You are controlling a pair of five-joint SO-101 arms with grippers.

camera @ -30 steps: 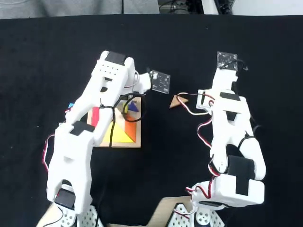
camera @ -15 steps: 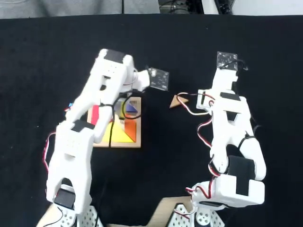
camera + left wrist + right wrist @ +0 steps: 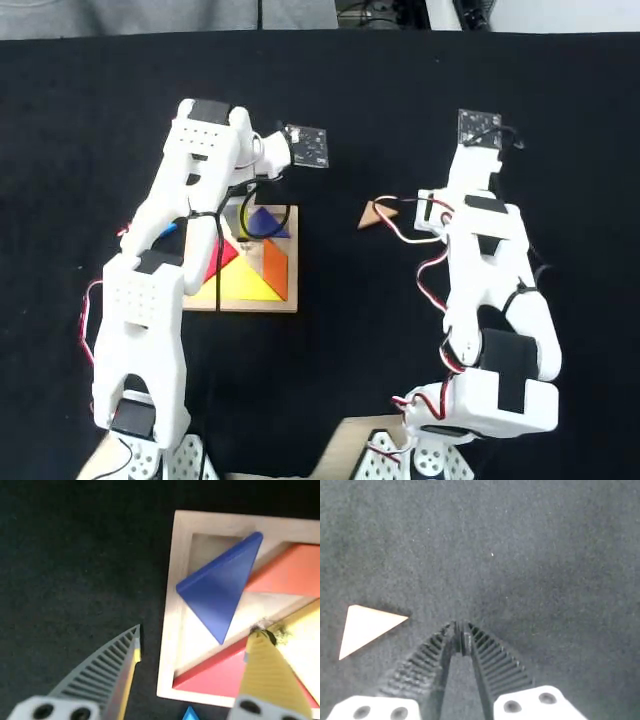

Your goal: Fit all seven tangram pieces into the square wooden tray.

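Note:
The square wooden tray (image 3: 290,300) (image 3: 167,645) holds a red piece (image 3: 210,677), a yellow triangle (image 3: 248,285) and an orange piece (image 3: 276,264) (image 3: 292,570). A blue triangle (image 3: 262,222) (image 3: 220,587) lies loose in a far corner, one edge up on the rim. My left gripper (image 3: 197,640) hangs open above the tray's edge, one finger (image 3: 127,652) over the cloth and the other (image 3: 265,660) over the pieces inside. A small pale wooden triangle (image 3: 376,213) (image 3: 365,627) lies on the cloth beside my right gripper (image 3: 460,632), which is shut on nothing.
The table is covered with a black cloth (image 3: 400,100). A small light-blue piece (image 3: 189,714) peeks out on the cloth just outside the tray. The left arm (image 3: 200,170) leans over the tray's left side; the right arm (image 3: 485,260) stands to the right.
The left arm has swung to the left and away from the blue triangle, which now lies uncovered in the tray. The right arm and the wooden triangle have not moved.

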